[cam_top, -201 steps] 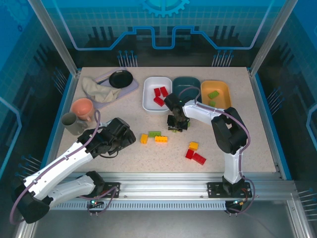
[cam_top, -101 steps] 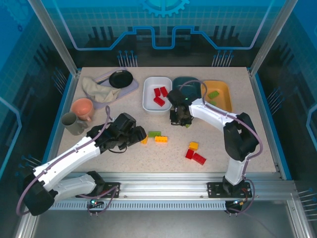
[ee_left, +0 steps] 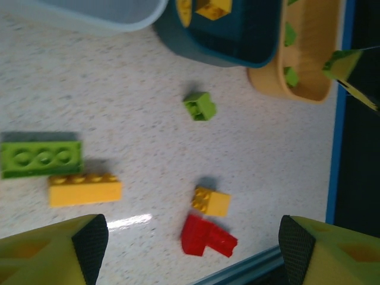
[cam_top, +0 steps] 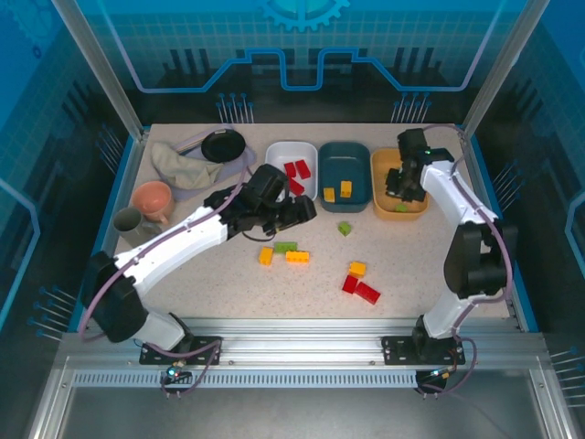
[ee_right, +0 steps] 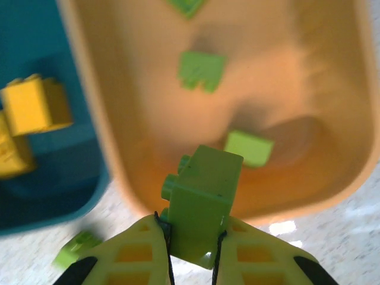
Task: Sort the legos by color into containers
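1. The right gripper (ee_right: 193,237) is clenched on a light green brick (ee_right: 205,202), pinched by its lower end and tilted. It hangs at the near wall of the orange tray (ee_right: 285,77), where three green bricks already lie.
2. Risk: the wrist view is blurred, so the brick may sit over the rim rather than the tray's inside. Let go there, it could strike the wall and bounce onto the table or into the teal tray (ee_right: 53,178) just beside it, which holds yellow bricks.
3. The left gripper (cam_top: 297,212) is released and empty, hovering near the white tray (cam_top: 279,174), which holds red bricks.
4. Risk: on the table (cam_top: 439,265), a long green brick (ee_left: 40,158) and a long yellow brick (ee_left: 84,190) lie side by side. A careless descent could grab both or shove one away.
5. A small yellow brick (ee_left: 211,200) and a red brick (ee_left: 208,237) also lie very close, inviting the same mix-up.
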Robot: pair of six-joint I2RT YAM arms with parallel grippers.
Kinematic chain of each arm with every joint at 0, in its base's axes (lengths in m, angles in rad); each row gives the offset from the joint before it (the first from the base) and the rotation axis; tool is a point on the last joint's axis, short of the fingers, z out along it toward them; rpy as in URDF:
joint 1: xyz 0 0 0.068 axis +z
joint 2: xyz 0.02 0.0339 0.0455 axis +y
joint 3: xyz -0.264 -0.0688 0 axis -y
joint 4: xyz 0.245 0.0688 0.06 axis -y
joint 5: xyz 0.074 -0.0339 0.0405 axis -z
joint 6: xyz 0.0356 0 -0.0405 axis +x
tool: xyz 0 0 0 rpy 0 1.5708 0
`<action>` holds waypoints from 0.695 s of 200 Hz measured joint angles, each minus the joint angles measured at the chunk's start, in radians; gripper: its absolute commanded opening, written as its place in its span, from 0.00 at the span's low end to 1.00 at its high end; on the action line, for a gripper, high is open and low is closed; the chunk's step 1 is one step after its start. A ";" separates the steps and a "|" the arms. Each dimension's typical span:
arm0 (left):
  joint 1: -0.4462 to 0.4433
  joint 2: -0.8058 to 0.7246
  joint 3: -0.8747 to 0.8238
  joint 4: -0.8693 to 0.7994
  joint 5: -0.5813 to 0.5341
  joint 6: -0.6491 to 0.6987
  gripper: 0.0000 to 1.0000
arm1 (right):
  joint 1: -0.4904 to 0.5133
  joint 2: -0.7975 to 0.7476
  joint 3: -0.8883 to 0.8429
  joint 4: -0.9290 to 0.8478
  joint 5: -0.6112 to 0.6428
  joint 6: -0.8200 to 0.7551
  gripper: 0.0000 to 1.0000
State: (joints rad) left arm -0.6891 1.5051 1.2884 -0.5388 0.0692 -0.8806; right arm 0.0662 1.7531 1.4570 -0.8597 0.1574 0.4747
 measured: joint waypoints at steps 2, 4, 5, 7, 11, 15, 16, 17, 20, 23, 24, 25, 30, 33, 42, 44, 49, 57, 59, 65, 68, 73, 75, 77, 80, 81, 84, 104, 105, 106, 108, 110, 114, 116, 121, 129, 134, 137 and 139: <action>0.000 0.008 0.008 0.002 0.003 0.001 0.79 | -0.009 0.013 0.008 0.000 0.000 -0.003 0.06; -0.001 0.013 0.014 0.003 0.005 0.001 0.79 | -0.016 0.025 0.015 0.001 0.000 -0.006 0.06; -0.002 0.019 0.019 0.005 0.009 0.001 0.79 | -0.018 0.029 0.017 0.002 0.000 -0.008 0.06; -0.002 0.026 0.025 0.006 0.011 0.002 0.79 | -0.023 0.040 0.022 0.004 0.000 -0.010 0.06; -0.003 0.042 0.042 0.007 0.018 0.005 0.79 | -0.035 0.066 0.037 0.004 0.000 -0.015 0.07; -0.006 0.061 0.059 0.008 0.025 0.008 0.79 | -0.045 0.090 0.048 0.004 0.000 -0.019 0.07; -0.006 0.063 0.062 0.008 0.027 0.008 0.79 | -0.047 0.095 0.051 0.004 0.000 -0.020 0.07; -0.006 0.066 0.065 0.008 0.027 0.009 0.79 | -0.048 0.099 0.054 0.004 0.000 -0.021 0.07; -0.008 0.080 0.078 0.011 0.032 0.011 0.79 | -0.056 0.122 0.064 0.005 0.000 -0.024 0.07; -0.010 0.090 0.089 0.011 0.036 0.014 0.79 | -0.061 0.138 0.074 0.003 0.000 -0.028 0.07; -0.010 0.093 0.092 0.011 0.037 0.015 0.79 | -0.063 0.142 0.076 0.003 0.000 -0.029 0.08; -0.011 0.099 0.098 0.013 0.039 0.016 0.79 | -0.064 0.146 0.078 0.003 0.000 -0.030 0.08; -0.014 0.117 0.116 0.013 0.044 0.018 0.79 | -0.072 0.177 0.097 -0.001 0.000 -0.033 0.09; -0.016 0.127 0.126 0.013 0.047 0.020 0.79 | -0.077 0.195 0.107 -0.002 0.000 -0.036 0.10; -0.023 0.155 0.155 0.013 0.054 0.021 0.79 | -0.088 0.243 0.140 -0.010 0.000 -0.043 0.15; -0.024 0.161 0.161 0.013 0.056 0.021 0.79 | -0.089 0.253 0.149 -0.013 0.000 -0.044 0.16; -0.027 0.174 0.174 0.013 0.059 0.021 0.78 | -0.093 0.274 0.165 -0.018 0.000 -0.048 0.20; -0.030 0.193 0.192 0.010 0.060 0.020 0.78 | -0.098 0.305 0.194 -0.027 0.000 -0.053 0.27; -0.030 0.196 0.194 0.010 0.060 0.020 0.78 | -0.099 0.312 0.201 -0.028 0.000 -0.053 0.29; -0.031 0.209 0.208 0.003 0.061 0.020 0.78 | -0.100 0.328 0.217 -0.034 0.000 -0.060 0.35; -0.031 0.215 0.214 -0.001 0.060 0.020 0.77 | -0.100 0.332 0.222 -0.035 0.000 -0.055 0.38; -0.031 0.224 0.224 -0.006 0.060 0.020 0.77 | -0.101 0.340 0.232 -0.040 0.000 -0.059 0.44; -0.031 0.228 0.228 -0.009 0.060 0.020 0.77 | -0.100 0.341 0.235 -0.042 0.000 -0.064 0.46; -0.031 0.230 0.230 -0.010 0.060 0.020 0.77 | -0.100 0.342 0.237 -0.044 0.000 -0.072 0.48; -0.031 0.236 0.236 -0.013 0.060 0.020 0.77 | -0.100 0.342 0.240 -0.046 -0.001 -0.063 0.50; -0.031 0.237 0.237 -0.013 0.060 0.020 0.77 | -0.100 0.342 0.241 -0.047 -0.001 -0.065 0.51; -0.031 0.241 0.241 -0.018 0.060 0.020 0.77 | -0.100 0.342 0.243 -0.049 -0.001 -0.076 0.52; -0.031 0.264 0.264 -0.054 0.060 0.022 0.77 | -0.100 0.330 0.253 -0.057 -0.004 -0.082 0.59; -0.031 0.264 0.266 -0.054 0.060 0.022 0.77 | -0.100 0.329 0.253 -0.058 -0.004 -0.082 0.59; -0.031 0.264 0.267 -0.055 0.059 0.023 0.77 | -0.100 0.328 0.253 -0.058 -0.004 -0.082 0.59; -0.031 0.267 0.269 -0.059 0.060 0.023 0.77 | -0.099 0.323 0.253 -0.060 -0.004 -0.080 0.59; -0.031 0.269 0.273 -0.063 0.060 0.023 0.77 | -0.099 0.321 0.253 -0.061 -0.004 -0.084 0.59; -0.031 0.272 0.279 -0.068 0.060 0.024 0.77 | -0.098 0.314 0.253 -0.063 -0.005 -0.083 0.60; -0.031 0.274 0.282 -0.071 0.060 0.024 0.77 | -0.097 0.309 0.253 -0.064 -0.005 -0.085 0.60; -0.031 0.277 0.290 -0.077 0.060 0.024 0.76 | -0.096 0.298 0.253 -0.068 -0.006 -0.085 0.60; -0.031 0.283 0.302 -0.086 0.060 0.024 0.76 | -0.092 0.272 0.253 -0.072 -0.007 -0.088 0.60; -0.031 0.288 0.309 -0.093 0.060 0.023 0.76 | -0.088 0.255 0.254 -0.075 -0.008 -0.089 0.60; -0.031 0.290 0.313 -0.096 0.059 0.023 0.75 | -0.086 0.243 0.254 -0.076 -0.008 -0.091 0.60; -0.031 0.291 0.315 -0.097 0.059 0.023 0.75 | -0.084 0.233 0.254 -0.077 -0.008 -0.091 0.60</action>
State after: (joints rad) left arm -0.7204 1.7962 1.6035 -0.6357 0.1284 -0.8574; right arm -0.0181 1.9865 1.7107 -0.9363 0.1497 0.3836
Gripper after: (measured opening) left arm 0.760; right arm 0.596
